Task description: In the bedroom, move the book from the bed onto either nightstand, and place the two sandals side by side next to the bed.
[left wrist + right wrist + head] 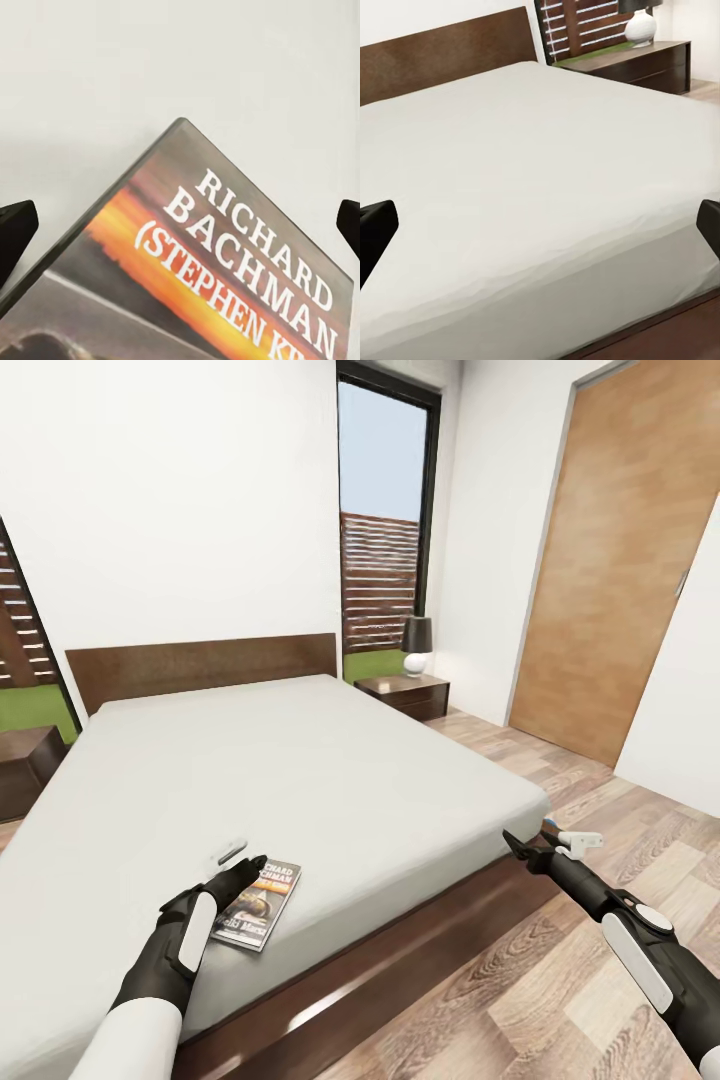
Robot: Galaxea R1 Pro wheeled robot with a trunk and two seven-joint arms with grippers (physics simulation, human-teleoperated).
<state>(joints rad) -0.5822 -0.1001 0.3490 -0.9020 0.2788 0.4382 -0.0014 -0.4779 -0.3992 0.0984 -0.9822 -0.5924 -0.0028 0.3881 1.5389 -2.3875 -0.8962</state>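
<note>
The book [260,903] lies flat on the pale-grey mattress of the bed [300,780], near its front edge. In the left wrist view its cover [225,277] shows white "Richard Bachman" lettering and an orange band. My left gripper [245,862] hovers at the book's upper left edge, open, with dark fingertips [15,229] wide apart on either side. My right gripper [528,850] is open and empty over the floor by the bed's front right corner; its wrist view looks across the mattress [532,172]. A nightstand [405,695] stands right of the headboard, another nightstand [25,765] at the left. The sandals are out of view.
A lamp [417,645] with a dark shade stands on the right nightstand. A brown wooden door [610,560] is at the right, with wood-plank floor [560,980] between it and the bed. Tall windows flank the dark headboard [200,665].
</note>
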